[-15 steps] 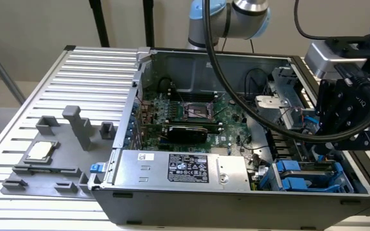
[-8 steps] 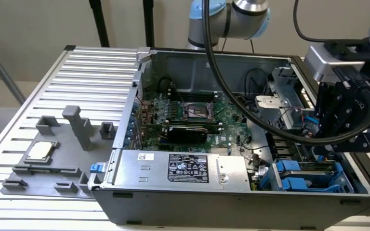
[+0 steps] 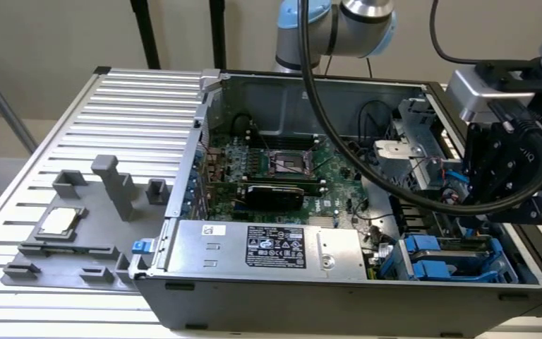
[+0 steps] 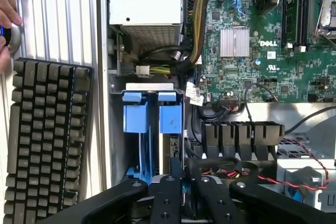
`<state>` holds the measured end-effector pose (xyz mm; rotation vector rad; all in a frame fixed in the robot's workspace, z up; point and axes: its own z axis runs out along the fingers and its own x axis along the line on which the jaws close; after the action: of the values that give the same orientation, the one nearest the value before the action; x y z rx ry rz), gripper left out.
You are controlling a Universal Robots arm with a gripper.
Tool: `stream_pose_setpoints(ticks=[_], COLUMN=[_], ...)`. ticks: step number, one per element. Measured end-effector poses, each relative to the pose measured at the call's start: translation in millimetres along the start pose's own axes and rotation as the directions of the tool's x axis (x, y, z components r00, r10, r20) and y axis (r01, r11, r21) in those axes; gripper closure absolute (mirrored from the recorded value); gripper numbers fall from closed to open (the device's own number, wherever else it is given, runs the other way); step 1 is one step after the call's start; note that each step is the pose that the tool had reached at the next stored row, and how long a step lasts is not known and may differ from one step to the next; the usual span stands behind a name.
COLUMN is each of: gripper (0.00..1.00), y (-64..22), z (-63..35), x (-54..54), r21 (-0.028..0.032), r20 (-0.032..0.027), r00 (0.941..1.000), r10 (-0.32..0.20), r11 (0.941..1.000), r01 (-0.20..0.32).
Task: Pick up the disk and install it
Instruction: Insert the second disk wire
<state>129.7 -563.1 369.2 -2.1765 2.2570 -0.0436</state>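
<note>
Exterior view, from its left: slatted aluminium table (image 3: 111, 127) carrying a grey fixture plate (image 3: 73, 244) with upright posts; a small square silver chip (image 3: 59, 221) sits in a recess of that plate. Just beside the plate stands the open computer case (image 3: 186, 183). Inside it, a green motherboard (image 3: 281, 166) lies flat, and along the near wall is the grey power-supply box (image 3: 252, 247), which carries a black label with white print too small to read and a small white sticker at one corner. A thick black cable (image 3: 346, 148) loops across the case from the arm (image 3: 346, 21). At this view's right the black gripper (image 3: 507, 176) hangs over the drive bay (image 3: 502, 265), where bright blue plastic shows. Wrist view: a person's hand (image 4: 6, 14) rests at the edge near a black keyboard (image 4: 47, 145) lying on the table. The disk (image 4: 170, 121) stands on edge in the drive bay, blue rail end toward the camera, just beside a second blue-railed unit (image 4: 135, 116). The gripper (image 4: 184, 192) sits directly in line with the disk and close to it; it has been told to close, but whether it is clamped on the disk cannot be told. On the motherboard, "DELL" is printed in white beside a finned silver heatsink (image 4: 233, 41).
</note>
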Motion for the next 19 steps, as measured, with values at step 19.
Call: stream_pose_setpoints(ticks=[19], gripper=[1.00], y=[20.7], z=[15.2], x=[0.5], r21=[0.0691], r20=[0.0021], r00=[1.0000], r10=[0.001], r11=[0.9976], r01=[-0.001])
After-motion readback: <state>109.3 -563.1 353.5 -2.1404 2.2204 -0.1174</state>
